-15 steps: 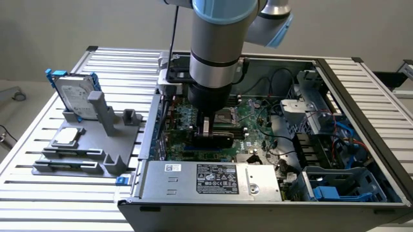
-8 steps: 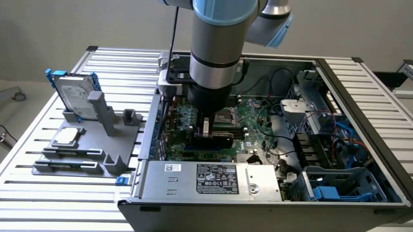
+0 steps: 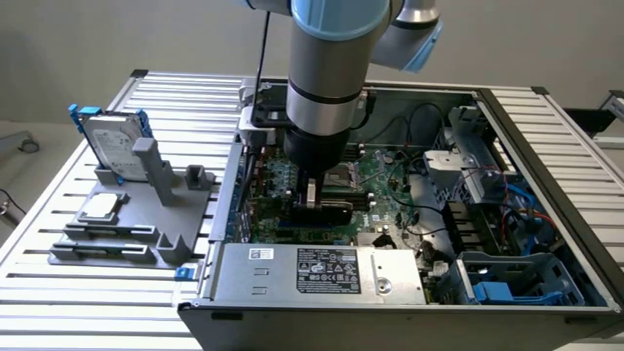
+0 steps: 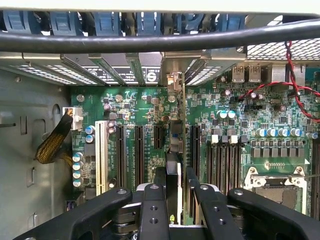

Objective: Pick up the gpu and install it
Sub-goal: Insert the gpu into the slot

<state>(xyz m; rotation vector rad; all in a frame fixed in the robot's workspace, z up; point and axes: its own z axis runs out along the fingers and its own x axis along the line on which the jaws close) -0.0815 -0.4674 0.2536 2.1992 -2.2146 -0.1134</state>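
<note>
The gpu (image 3: 329,214) stands on edge inside the open computer case, low over the green motherboard (image 3: 381,172), with its black shroud facing the camera. My gripper (image 3: 320,199) reaches straight down into the case and is shut on the card's upper edge. In the wrist view the gpu (image 4: 175,142) appears edge-on between my black fingers (image 4: 160,181). It lies in line with the black expansion slots (image 4: 139,155), and its silver bracket (image 4: 175,82) is at the case's rear slot openings. Whether the card is seated in a slot is hidden.
A silver power-supply box (image 3: 322,272) sits at the case's near edge. A hard drive in a blue frame (image 3: 112,142) stands on a grey fixture (image 3: 127,227) at the exterior view's left. A CPU socket (image 4: 272,180), red-black wires (image 4: 295,75) and a yellow-sleeved cable (image 4: 52,142) flank the slots.
</note>
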